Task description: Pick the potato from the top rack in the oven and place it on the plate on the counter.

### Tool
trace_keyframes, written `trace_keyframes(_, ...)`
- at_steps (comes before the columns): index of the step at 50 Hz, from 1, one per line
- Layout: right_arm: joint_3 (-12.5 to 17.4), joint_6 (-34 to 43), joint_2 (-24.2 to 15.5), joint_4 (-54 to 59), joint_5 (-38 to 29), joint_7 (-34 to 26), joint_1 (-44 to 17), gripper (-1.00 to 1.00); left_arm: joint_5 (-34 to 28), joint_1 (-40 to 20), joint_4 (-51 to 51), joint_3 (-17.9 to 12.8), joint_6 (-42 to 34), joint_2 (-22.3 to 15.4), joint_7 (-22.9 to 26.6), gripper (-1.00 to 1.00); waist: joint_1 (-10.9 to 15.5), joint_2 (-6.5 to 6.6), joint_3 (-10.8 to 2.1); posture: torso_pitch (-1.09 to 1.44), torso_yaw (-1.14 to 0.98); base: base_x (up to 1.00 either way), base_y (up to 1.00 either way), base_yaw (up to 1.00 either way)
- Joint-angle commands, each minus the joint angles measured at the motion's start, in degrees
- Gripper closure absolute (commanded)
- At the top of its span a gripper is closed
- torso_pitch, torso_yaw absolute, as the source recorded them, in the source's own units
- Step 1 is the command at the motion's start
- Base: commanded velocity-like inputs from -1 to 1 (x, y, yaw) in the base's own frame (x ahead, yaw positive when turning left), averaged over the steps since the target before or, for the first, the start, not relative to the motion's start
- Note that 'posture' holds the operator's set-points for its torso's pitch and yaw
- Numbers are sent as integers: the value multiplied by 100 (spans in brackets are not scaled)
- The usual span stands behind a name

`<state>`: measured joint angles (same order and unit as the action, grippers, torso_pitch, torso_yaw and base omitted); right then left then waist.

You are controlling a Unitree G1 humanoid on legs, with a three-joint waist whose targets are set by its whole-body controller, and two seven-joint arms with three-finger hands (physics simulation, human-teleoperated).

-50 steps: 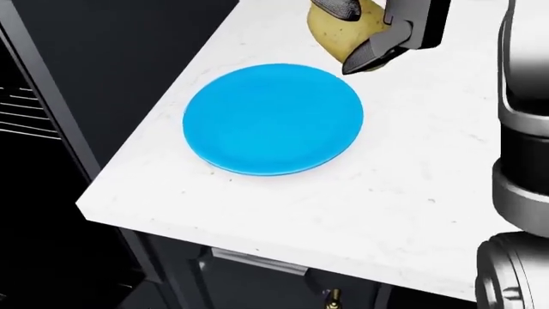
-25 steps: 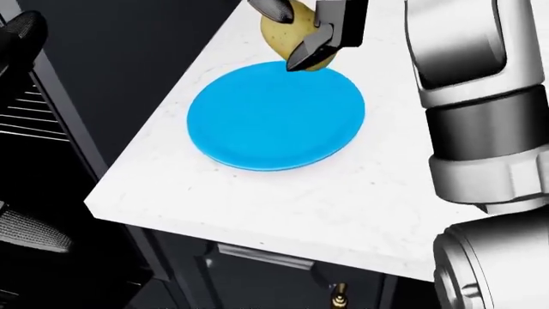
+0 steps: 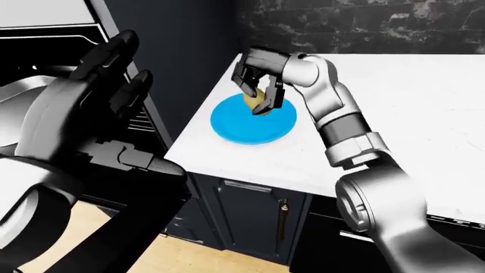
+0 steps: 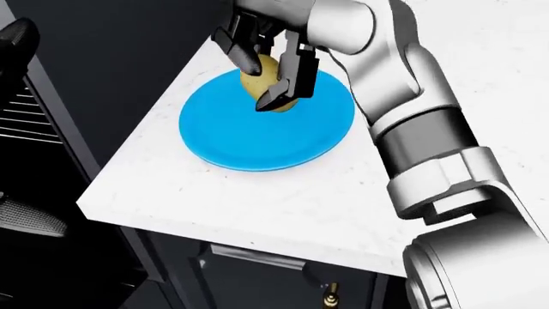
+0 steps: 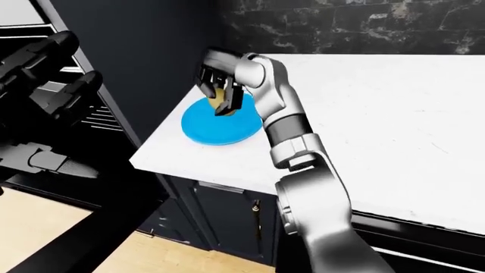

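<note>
A yellow-brown potato [image 4: 268,89] is held in my right hand [image 4: 264,72], whose dark fingers close round it. It hangs low over the upper part of a round blue plate [image 4: 249,138] on the white counter [image 4: 283,199]; I cannot tell whether it touches the plate. The plate and potato also show in the left-eye view [image 3: 255,100]. My left hand [image 3: 114,85] is raised at the left of the left-eye view, fingers spread and empty, in front of the open oven [image 3: 45,51].
The counter's left edge [image 4: 129,161] drops off beside the dark oven side panel. Oven rack wires [image 4: 26,116] show at the left. A dark cabinet door with a brass handle [image 4: 330,296] lies below the counter. A dark brick wall [image 3: 364,25] backs the counter.
My right hand has carried the potato left and down, from beyond the plate's upper rim to over the plate itself. The right arm has swung further into view.
</note>
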<state>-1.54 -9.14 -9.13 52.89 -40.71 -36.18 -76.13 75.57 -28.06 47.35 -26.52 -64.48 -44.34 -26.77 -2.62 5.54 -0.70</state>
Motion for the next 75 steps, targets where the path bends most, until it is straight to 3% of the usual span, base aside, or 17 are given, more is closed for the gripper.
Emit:
trace_keyframes(1,32,-264,-24,25,22,401,-270,99,-79,-104,23,-130,135,-57,-11,-100,1,4,-138,-11,0,0,0,0)
trace_keyframes(6,-3,-473,82,546,-12,798,-312,100,-386,-32,26,-75,143,74,198,-100,15,0,-162,-11,0,0,0,0)
trace_keyframes(15,-26,-633,149,1159,-120,1343,-459,100,-272,-10,31,-264,72,35,248,-100,32,-13,-168,-11,0,0,0,0)
trace_keyframes(25,-4,-610,88,1533,-213,1577,-454,94,-494,59,26,-233,109,123,402,-100,66,-33,-181,-11,0,0,0,0)
trace_keyframes(26,3,-609,86,1523,-207,1577,-433,56,-566,76,27,-208,125,143,439,-100,71,-36,-181,-11,0,0,0,0)
trace_keyframes(31,15,-568,75,1461,-177,1467,-424,-16,-501,-31,8,-244,32,149,391,-100,79,-48,-183,-11,0,0,0,0)
trace_keyframes(40,20,-527,-35,1349,-157,1239,-580,-62,-406,-53,-23,-246,86,63,331,-100,81,-51,-167,-11,0,0,0,0)
trace_keyframes(45,64,-376,-261,1126,-158,831,-853,-73,-180,-153,-50,-262,72,-38,163,-100,85,-58,-161,-11,0,0,0,0)
trace_keyframes(50,171,-263,-670,636,-96,197,-1108,-65,155,-298,-83,-209,113,-202,-123,-100,88,-74,-123,-11,0,0,0,0)
trace_keyframes(55,323,-133,-1070,-262,18,-473,-867,-62,413,-406,-133,-163,178,-369,-335,-100,96,-108,-88,-11,0,0,0,0)
trace_keyframes(70,1069,1336,-2237,-4765,937,-2812,790,-60,1027,-605,-327,-164,441,-925,-707,-100,114,-200,-30,-11,0,0,0,0)
trace_keyframes(75,1554,1858,-2822,-6105,1481,-3281,1617,-67,1172,-563,-385,-226,611,-1119,-746,-100,116,-239,-3,-11,0,0,0,0)
